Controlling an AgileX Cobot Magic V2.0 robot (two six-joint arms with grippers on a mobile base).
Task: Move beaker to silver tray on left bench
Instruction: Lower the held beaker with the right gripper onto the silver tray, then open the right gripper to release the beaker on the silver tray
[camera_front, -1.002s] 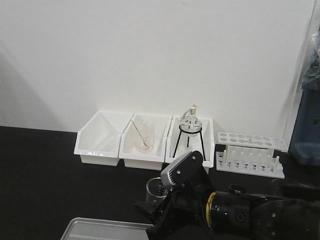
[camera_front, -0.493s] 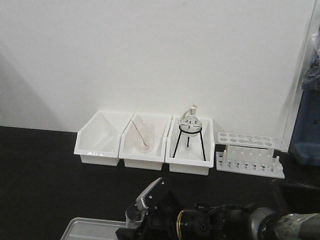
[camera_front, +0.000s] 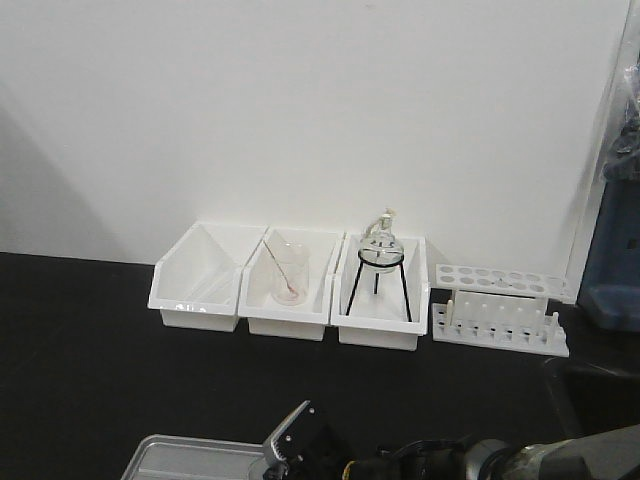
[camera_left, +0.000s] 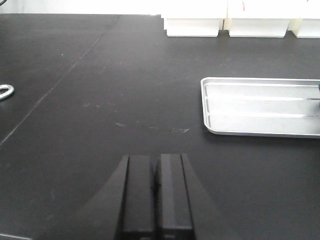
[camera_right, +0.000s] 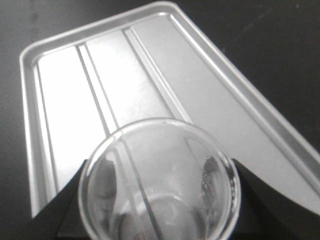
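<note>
The clear glass beaker (camera_right: 160, 180) fills the lower part of the right wrist view, seen from above through its round rim. My right gripper (camera_right: 160, 212) is shut on it, with a dark finger (camera_right: 67, 212) on each side. Beneath it lies the silver tray (camera_right: 75, 90), and I cannot tell whether the beaker touches it. In the front view the tray (camera_front: 185, 455) shows at the bottom edge with the right arm (camera_front: 300, 440) beside it; only part of the beaker's rim shows there. My left gripper (camera_left: 156, 165) is shut and empty, low over the black left bench (camera_left: 100, 100), left of the tray (camera_left: 260, 107).
Three white bins (camera_front: 195, 275) stand against the wall; one holds a glass with a stirring rod (camera_front: 287, 272), another a round flask on a black tripod (camera_front: 380, 265). A white test-tube rack (camera_front: 500, 310) stands to their right. A metal ring (camera_left: 4, 91) lies at the far left.
The right arm has sunk lower and moved left with the beaker, dropping almost out of the front view over the tray.
</note>
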